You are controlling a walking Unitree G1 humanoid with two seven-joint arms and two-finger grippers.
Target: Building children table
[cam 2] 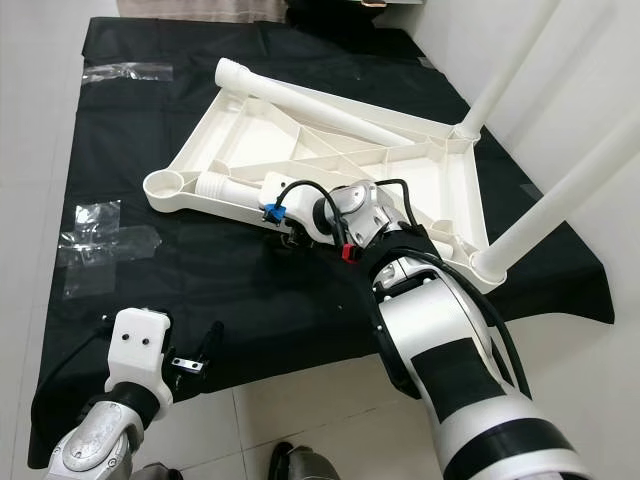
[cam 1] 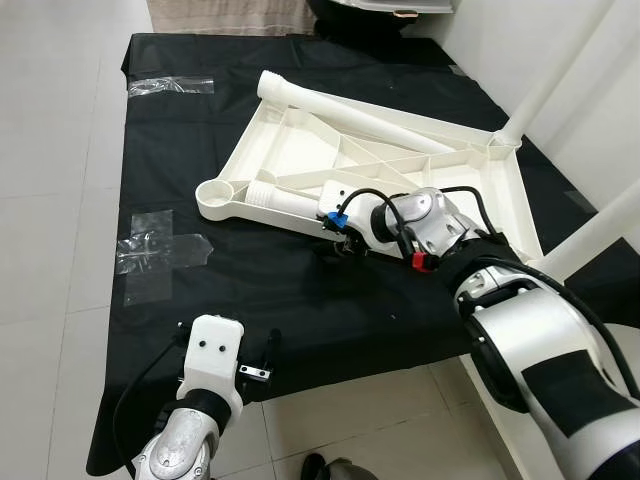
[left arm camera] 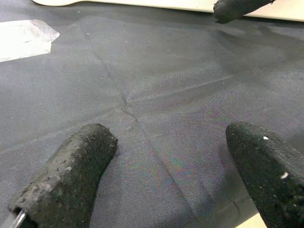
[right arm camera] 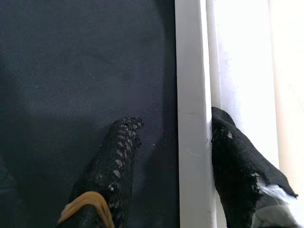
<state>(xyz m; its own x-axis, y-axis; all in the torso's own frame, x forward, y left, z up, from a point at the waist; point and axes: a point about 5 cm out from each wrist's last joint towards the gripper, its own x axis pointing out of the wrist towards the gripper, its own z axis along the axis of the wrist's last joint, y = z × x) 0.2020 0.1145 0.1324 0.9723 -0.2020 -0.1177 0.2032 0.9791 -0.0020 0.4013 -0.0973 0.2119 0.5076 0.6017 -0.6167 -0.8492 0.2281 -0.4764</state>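
An upside-down white plastic tabletop [cam 1: 300, 140] with ribs lies on a black cloth [cam 1: 250, 290]. Two white legs [cam 1: 560, 70] stand up from its right corners. A third leg [cam 1: 350, 110] lies along its far edge, and a fourth leg with a ribbed end [cam 1: 285, 200] lies inside the near rim beside an empty corner socket [cam 1: 215, 192]. My right gripper [right arm camera: 173, 121] is open and straddles the near rim [right arm camera: 192, 95], one finger over the cloth and the other inside against the rim. My left gripper [left arm camera: 175, 166] is open, low over bare cloth near its front edge.
Patches of clear tape [cam 1: 160, 245] stick to the cloth at the left, and another patch [cam 1: 170, 87] lies at the far left. White tiled floor [cam 1: 50, 200] surrounds the cloth. The cloth's front edge [cam 1: 340, 385] runs just before me.
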